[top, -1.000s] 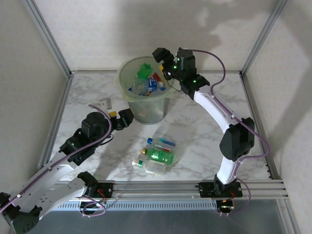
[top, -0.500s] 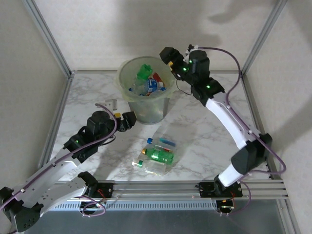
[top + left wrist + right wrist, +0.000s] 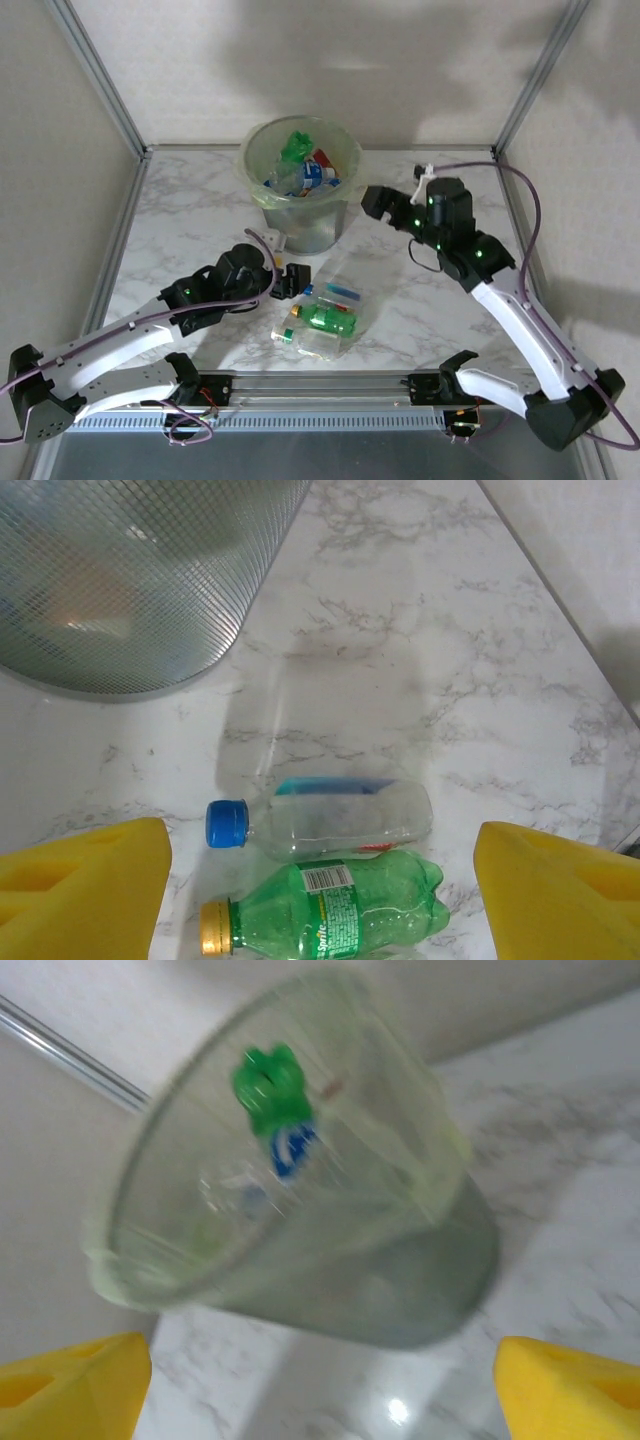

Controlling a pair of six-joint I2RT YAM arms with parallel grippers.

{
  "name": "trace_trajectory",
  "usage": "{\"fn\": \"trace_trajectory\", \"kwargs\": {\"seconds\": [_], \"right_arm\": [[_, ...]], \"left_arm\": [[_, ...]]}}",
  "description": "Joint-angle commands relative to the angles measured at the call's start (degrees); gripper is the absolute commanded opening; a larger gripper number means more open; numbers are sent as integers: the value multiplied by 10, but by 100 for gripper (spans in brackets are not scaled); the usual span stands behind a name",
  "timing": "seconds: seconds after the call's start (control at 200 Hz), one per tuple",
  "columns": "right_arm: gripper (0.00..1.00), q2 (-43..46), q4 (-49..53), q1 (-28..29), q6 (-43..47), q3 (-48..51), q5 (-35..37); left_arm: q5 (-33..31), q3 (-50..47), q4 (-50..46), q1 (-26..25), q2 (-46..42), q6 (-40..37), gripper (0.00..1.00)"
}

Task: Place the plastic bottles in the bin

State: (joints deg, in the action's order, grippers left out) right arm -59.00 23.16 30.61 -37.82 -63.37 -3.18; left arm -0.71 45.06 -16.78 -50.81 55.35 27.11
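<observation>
1. Worktop [image 3: 180, 210]: marbled slab that carries everything. The arms are bolted along its near edge.

2. Bin [image 3: 300, 225]: stands upright at far centre, mouth open upward. It looks placed so either arm can drop into it from above.

3. Right end effector [image 3: 370, 199]: just right of the bin, at about the height of its wall and apart from it. It is released, pads spread wide with nothing between them, and faces the bin's side in the right wrist view.

4. Left end effector [image 3: 293, 281]: well above the near-centre worktop at the left edge of the loose bottles. It is released, pads spread and empty. Judged to be lining up a pick.

5. Loose bottles [image 3: 320, 320]: a small cluster lying on their sides at near centre, not yet binned.
   - Clear bottle [image 3: 330, 820], blue cap. It sits within the span of the left pads but ahead of them, untouched.
   - Green bottle [image 3: 330, 915], yellow cap. It lies alongside the clear bottle on its nearer side.

6. Binned bottles [image 3: 300, 170]: several piled inside the bin, green and blue-labelled ones on top.
</observation>
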Motion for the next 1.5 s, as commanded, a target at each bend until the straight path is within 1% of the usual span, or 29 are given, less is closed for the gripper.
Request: {"fn": "trace_trajectory", "kwargs": {"seconds": [0.0,0.095,0.185,0.3,0.32,0.375,0.446,0.496,0.581,0.686,0.801,0.991,1.156,1.302,1.492], "right_arm": [[91,37,54,10,30,50,-6],[91,49,70,35,27,80,-6],[91,43,81,59,21,98,4],[91,18,79,89,14,115,8],[91,13,78,106,13,117,11],[90,-3,79,126,13,121,24],[90,-16,81,140,12,122,44],[90,-20,78,141,9,122,50],[90,-23,68,140,4,122,60],[91,-27,62,141,1,119,70],[90,-38,67,140,-4,111,90],[91,-44,60,138,-8,107,99],[90,-49,55,137,-10,104,99],[90,-46,54,136,-14,105,100],[90,-39,60,136,-15,105,108]], "left_arm": [[15,-20,-4,-10,11,7,78],[14,-24,-14,-17,16,10,78],[11,-27,-31,-16,19,22,78],[17,-39,-51,-16,16,60,78],[20,-40,-54,-16,14,67,78],[35,-49,-60,-16,2,86,78],[46,-55,-83,-15,-7,113,82],[57,-54,-108,-13,-3,137,82],[88,-52,-138,-13,5,176,79],[118,-63,-159,-9,-19,229,79],[175,-101,-171,4,-45,290,78],[222,-166,-165,5,-82,358,77],[228,-191,-121,7,-82,426,78],[232,-184,-83,20,-52,436,79],[232,-162,-104,25,-3,414,78]]}}
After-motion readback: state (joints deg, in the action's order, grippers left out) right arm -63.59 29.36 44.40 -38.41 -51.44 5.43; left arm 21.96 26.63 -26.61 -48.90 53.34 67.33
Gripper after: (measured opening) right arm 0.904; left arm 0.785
